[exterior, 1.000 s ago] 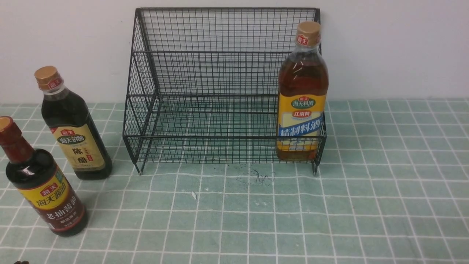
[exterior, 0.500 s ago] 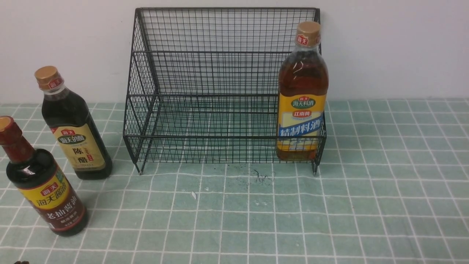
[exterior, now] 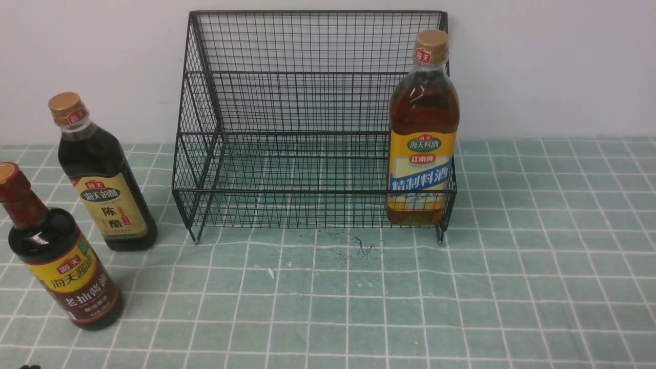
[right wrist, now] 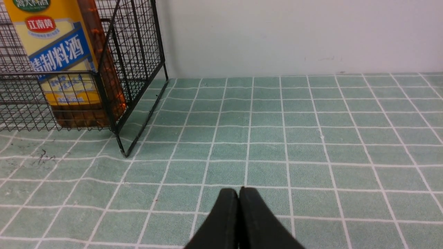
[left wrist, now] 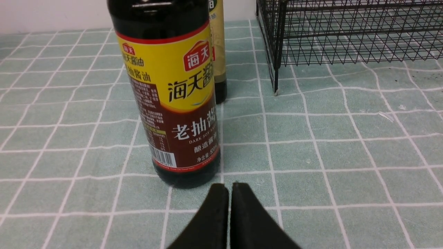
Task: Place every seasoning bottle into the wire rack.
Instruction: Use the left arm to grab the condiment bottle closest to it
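Nothing moved, I see: amber bottle point(exterior: 423, 154) in rack point(exterior: 287, 191); vinegar point(exterior: 105, 200), soy point(exterior: 64, 266) left of rack, pending. Left gripper point(left wrist: 230, 187), right gripper point(right wrist: 238, 191) pressed together.

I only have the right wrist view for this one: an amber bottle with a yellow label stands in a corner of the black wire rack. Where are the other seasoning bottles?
Observer: Both are outside the rack. The dark bottle with the tan cap stands upright on the green checked tablecloth, left of the black wire-mesh rack.
Reviewer: And the third?
Observer: The dark bottle with the red neck stands upright further left and nearer the robot, apart from the tan-capped one.
Reviewer: Is the left hand on it?
Observer: No. The left wrist view shows the left hand shut with nothing between its fingers, low in front of that bottle's base.
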Tool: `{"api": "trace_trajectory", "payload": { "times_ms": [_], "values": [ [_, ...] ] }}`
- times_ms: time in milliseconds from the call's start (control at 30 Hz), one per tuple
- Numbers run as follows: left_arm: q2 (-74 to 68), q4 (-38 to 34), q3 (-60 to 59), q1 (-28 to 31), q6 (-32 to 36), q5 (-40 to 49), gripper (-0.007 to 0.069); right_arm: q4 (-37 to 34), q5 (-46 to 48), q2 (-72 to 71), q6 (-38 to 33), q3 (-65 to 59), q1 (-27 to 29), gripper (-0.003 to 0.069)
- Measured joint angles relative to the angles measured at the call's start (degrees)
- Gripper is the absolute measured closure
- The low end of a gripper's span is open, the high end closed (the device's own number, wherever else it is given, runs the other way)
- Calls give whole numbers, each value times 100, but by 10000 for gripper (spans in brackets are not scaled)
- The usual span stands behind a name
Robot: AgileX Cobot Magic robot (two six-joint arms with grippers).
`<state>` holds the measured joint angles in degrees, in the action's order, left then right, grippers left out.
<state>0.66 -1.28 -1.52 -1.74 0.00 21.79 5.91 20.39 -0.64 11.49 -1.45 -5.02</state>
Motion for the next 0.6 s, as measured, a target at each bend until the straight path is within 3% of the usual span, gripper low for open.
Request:
{"api": "trace_trajectory", "payload": {
  "times_ms": [233,600],
  "values": [
    [0,12,-15,0,-47,-339,631,-4,0,0,0,0,0,673],
    [0,-336,-15,0,-170,-2837,631,-6,5,0,0,0,0,673]
  ]
}}
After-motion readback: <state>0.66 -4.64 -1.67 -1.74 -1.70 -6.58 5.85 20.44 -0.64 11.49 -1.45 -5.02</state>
